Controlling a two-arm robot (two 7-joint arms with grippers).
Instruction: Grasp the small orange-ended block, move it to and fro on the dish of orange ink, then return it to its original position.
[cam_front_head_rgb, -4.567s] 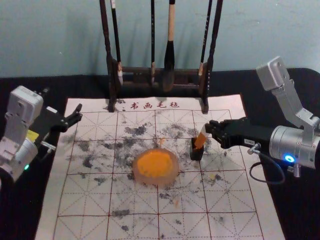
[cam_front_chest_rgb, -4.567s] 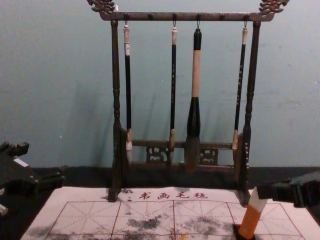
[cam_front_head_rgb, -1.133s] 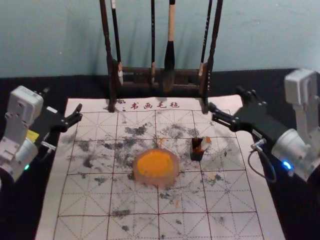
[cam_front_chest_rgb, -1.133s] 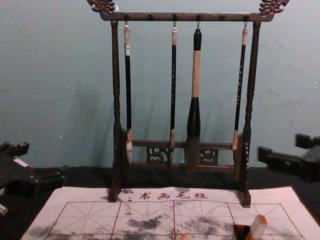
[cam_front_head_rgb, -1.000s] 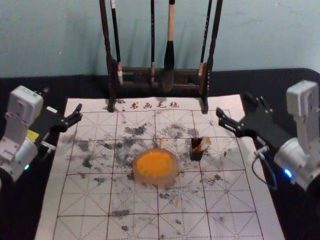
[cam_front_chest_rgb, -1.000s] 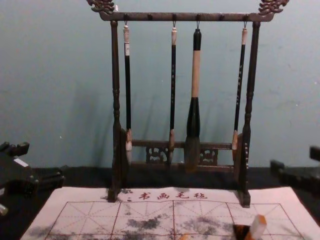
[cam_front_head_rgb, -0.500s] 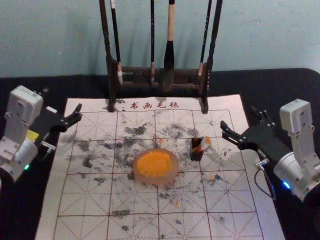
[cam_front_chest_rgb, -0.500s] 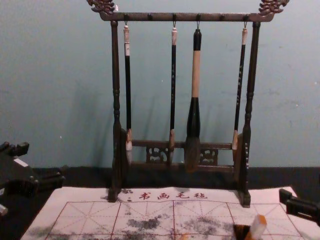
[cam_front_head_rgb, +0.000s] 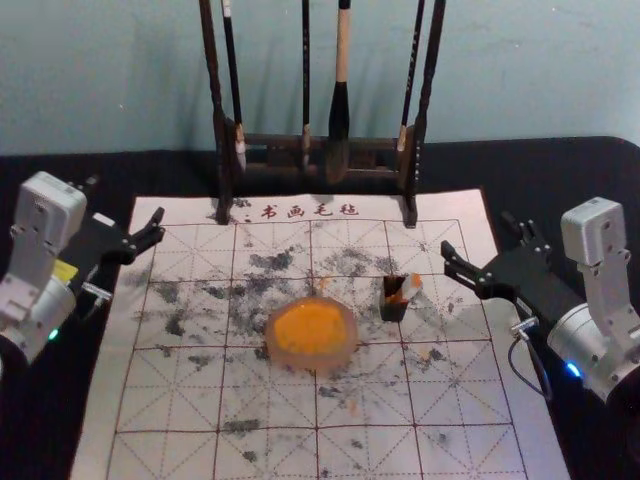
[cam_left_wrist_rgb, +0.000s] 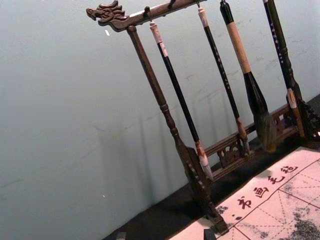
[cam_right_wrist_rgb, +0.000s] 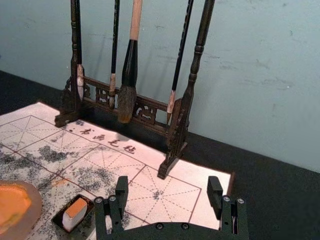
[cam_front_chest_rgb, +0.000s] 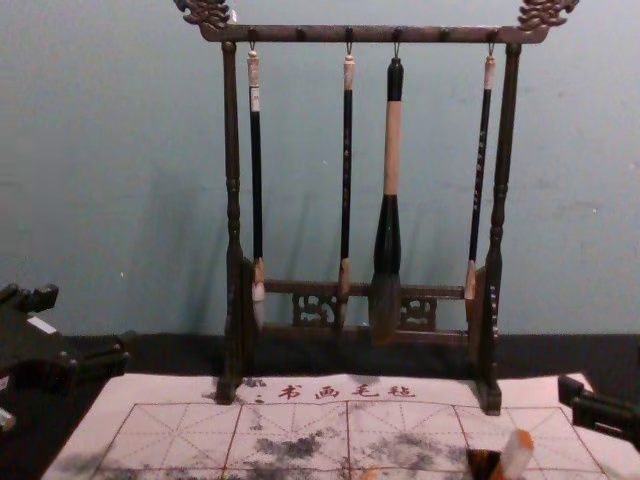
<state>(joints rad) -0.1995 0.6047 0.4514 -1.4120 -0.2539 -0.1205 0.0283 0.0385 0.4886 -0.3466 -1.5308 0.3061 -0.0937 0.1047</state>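
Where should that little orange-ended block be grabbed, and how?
I'd pinch the block by its white sides near the upper end, coming from above and the robot's right with the right gripper: it leans that way, and its upper end sticks out of the black holder.

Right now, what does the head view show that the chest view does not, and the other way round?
Head view: the orange ink dish.

Chest view: the rack's top bar.

Both: the block leaning in its black cup, the mat, brushes, left gripper and right gripper.
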